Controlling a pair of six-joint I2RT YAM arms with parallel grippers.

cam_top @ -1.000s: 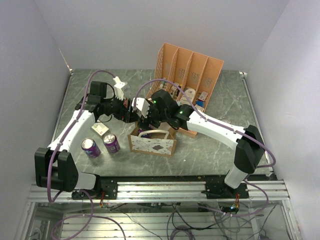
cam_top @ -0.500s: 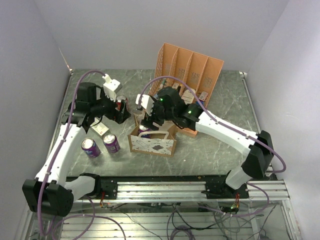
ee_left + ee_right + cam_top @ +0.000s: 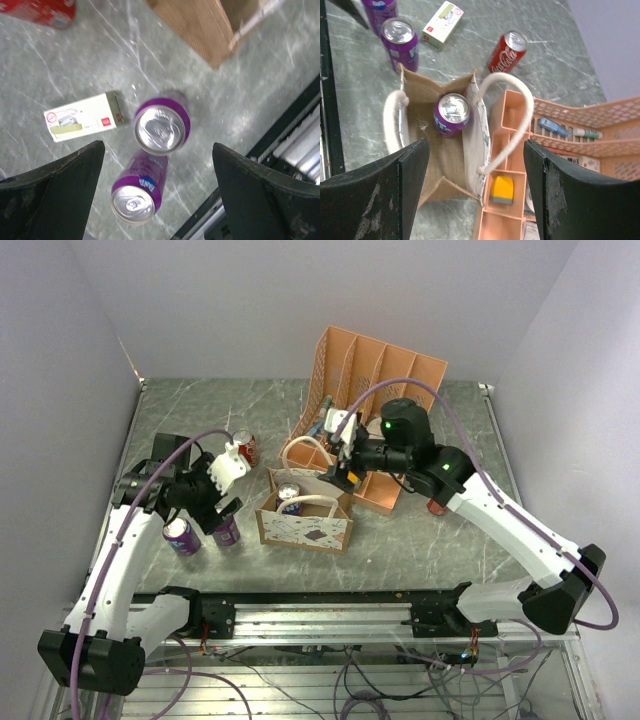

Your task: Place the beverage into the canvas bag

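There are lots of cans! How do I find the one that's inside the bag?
Find the tall orange file rack at the back of the table. Right in front of it sits the small tan canvas bag with white loop handles, and a purple can stands upright inside it. The other two purple cans and the red can are outside, on the table.

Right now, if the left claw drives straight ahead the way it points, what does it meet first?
Probably the purple aluminium drink can, nearly centred between the fingers of the open left claw, though depth is unclear.

Canvas bag (image 3: pixel 195 25), red can (image 3: pixel 40 11) partly off-view
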